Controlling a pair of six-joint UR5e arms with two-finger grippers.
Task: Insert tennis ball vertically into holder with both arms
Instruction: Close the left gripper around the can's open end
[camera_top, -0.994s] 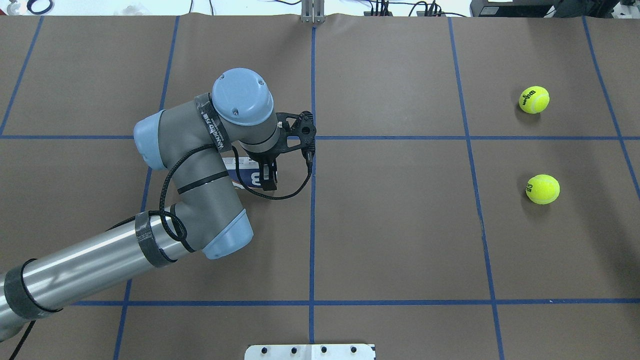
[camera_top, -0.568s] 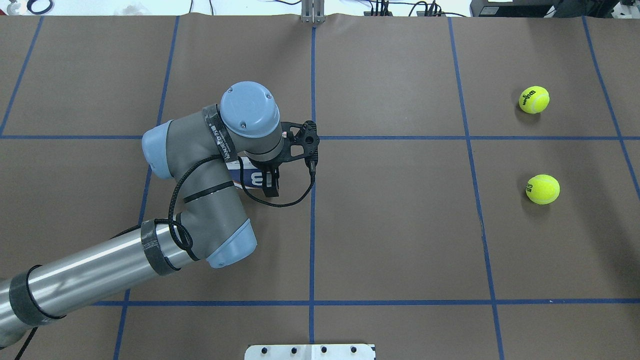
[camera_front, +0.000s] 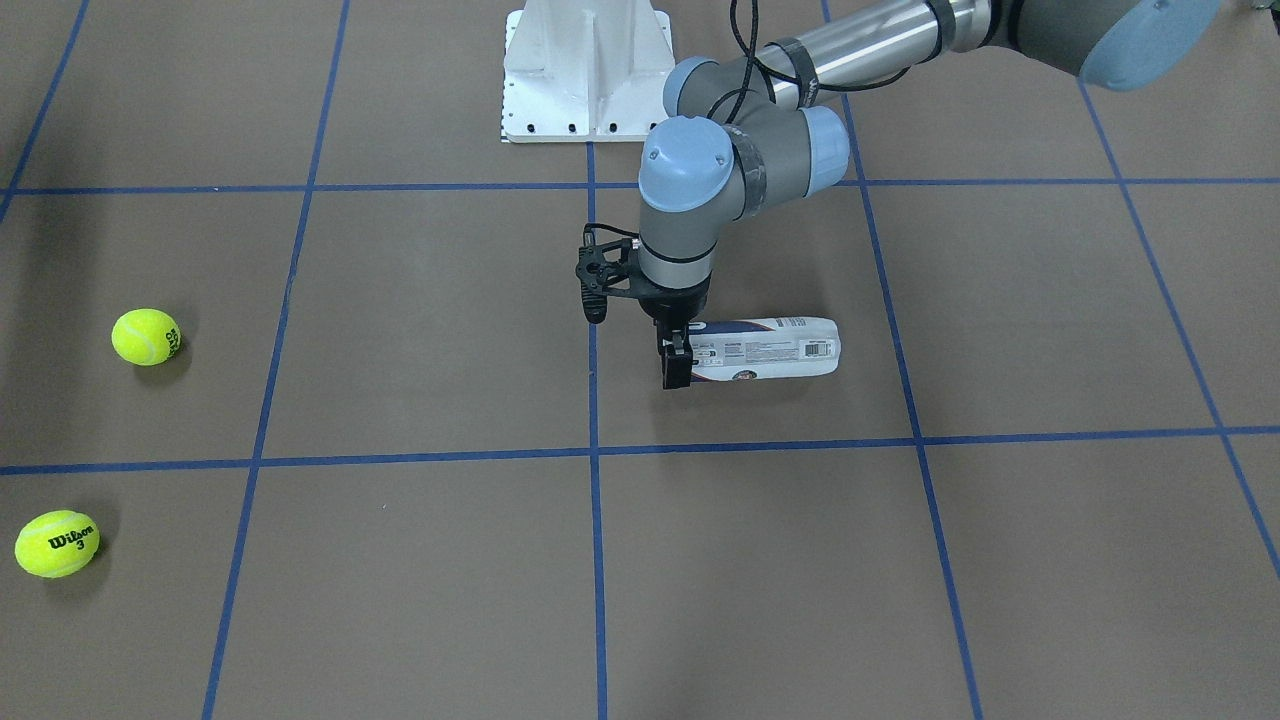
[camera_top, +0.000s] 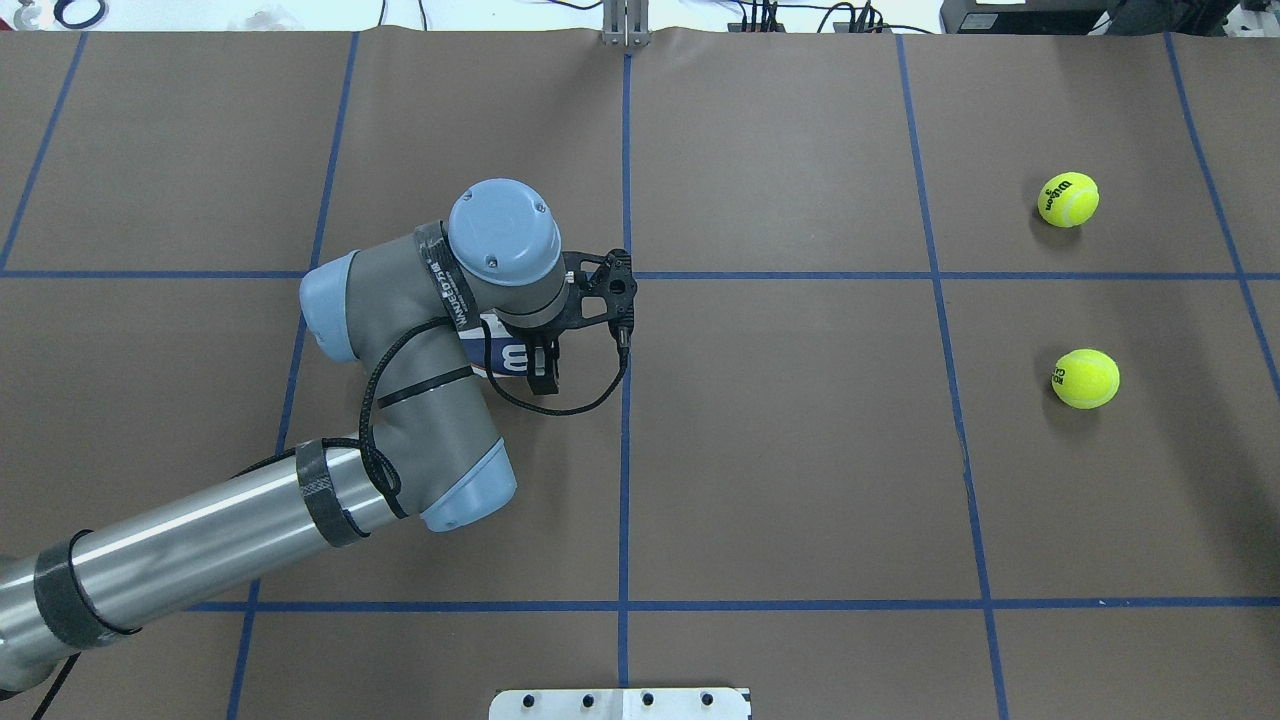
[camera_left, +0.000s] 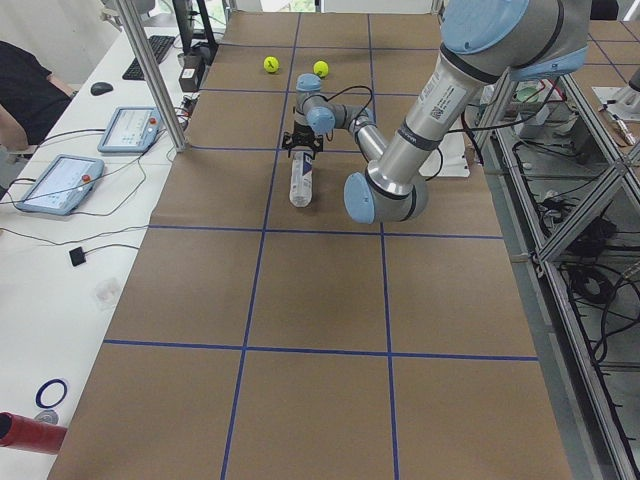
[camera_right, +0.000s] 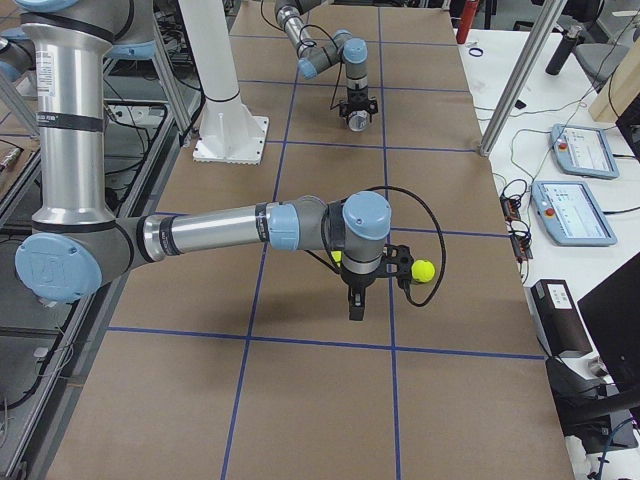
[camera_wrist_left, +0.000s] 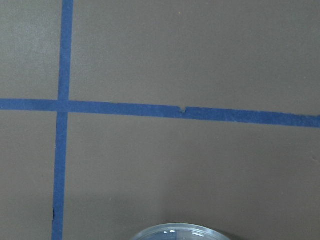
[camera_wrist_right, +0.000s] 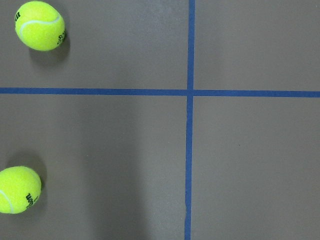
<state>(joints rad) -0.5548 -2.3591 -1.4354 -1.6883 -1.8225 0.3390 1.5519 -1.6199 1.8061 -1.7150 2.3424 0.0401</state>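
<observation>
- Exterior right view had the right gripper (camera_right: 354, 308) nearest, hanging fingers-down well above the table (camera_top: 800, 450). It showed in no other outside view, so I could not tell whether it was spread or clenched.
- Just beyond it one tennis ball (camera_right: 424, 269) lay on the paper, and a second ball (camera_top: 1086, 378) sat near it on the robot's side. The gripper touched neither.
- Farther on stood the white pedestal (camera_right: 225, 130), which had no part in this job.
- Farthest away, the holder (camera_front: 765, 348) lay on its side left of the centre line, well apart from both balls.
- The left gripper (camera_front: 678, 362) stood straight down over the holder's rim (camera_wrist_left: 180, 232) end, with one finger in front of the can and the other hidden behind it. It had not clamped yet.
- The step in hand looked like taking hold of the can so it could be stood up.
- To do that well, the fingers should close squarely across the can and only firmly enough to hold, since thin clear plastic would likely flex. The can should then pivot on its closed end until its mouth faces straight up for the ball
</observation>
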